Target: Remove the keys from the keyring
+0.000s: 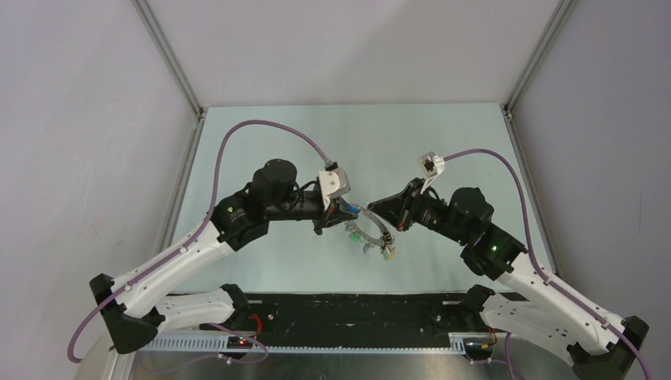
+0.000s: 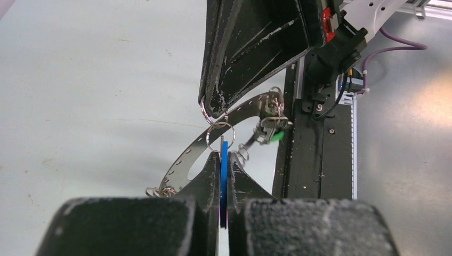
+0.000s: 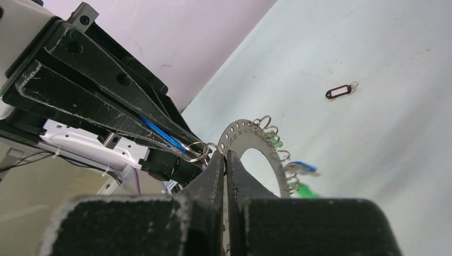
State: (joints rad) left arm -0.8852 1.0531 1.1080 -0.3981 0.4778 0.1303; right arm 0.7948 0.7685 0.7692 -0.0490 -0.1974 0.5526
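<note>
The keyring (image 1: 375, 225) is a flat silver hoop with punched holes, held up over the table between both arms. My left gripper (image 2: 224, 156) is shut on a blue-headed key (image 2: 224, 146), which hangs from the hoop (image 2: 184, 158) by a small split ring (image 2: 220, 135). My right gripper (image 3: 224, 158) is shut on another small ring at the edge of the keyring (image 3: 238, 131), just beside that split ring (image 3: 198, 151). More keys (image 3: 301, 167) with blue and green heads dangle round the hoop's far side. From above, the left gripper (image 1: 342, 210) and the right gripper (image 1: 380, 207) nearly meet tip to tip.
A small black tag (image 3: 339, 92) lies alone on the pale green table (image 1: 443, 142). A black strip (image 1: 356, 305) runs along the near edge by the arm bases. Grey walls stand on the left, right and back.
</note>
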